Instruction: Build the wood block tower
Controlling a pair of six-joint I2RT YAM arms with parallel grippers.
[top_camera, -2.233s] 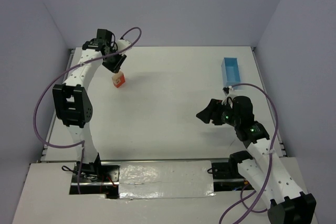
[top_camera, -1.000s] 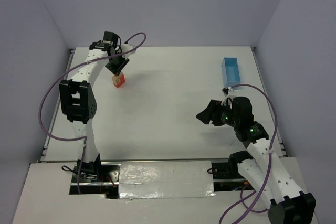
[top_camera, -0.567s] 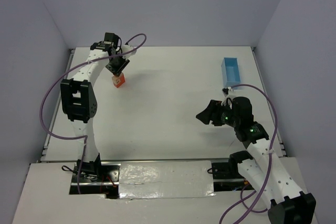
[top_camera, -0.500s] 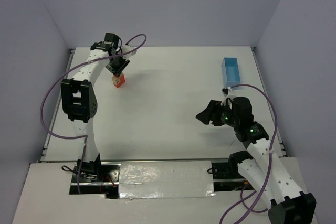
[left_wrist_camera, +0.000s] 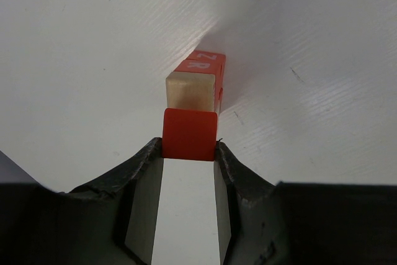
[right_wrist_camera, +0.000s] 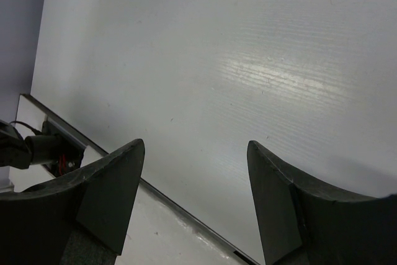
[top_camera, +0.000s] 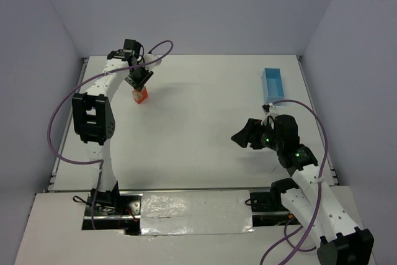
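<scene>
Block [left_wrist_camera: 189, 131] in left tool [left_wrist_camera: 188, 151] now sits nearer tower [left_wrist_camera: 193, 88].

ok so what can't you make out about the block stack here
- Left wrist view: the red-orange wooden block clamped in the left jaws hides the lower part of the stack's plain tan top and whatever lies beneath.
- Left wrist view: the tan top of the lettered red-orange stack hides most of what's below it.
- Top view: the left jaws cover the stack; block count too small to tell.
- Top view: light blue rectangular box too small to see inside.
</scene>
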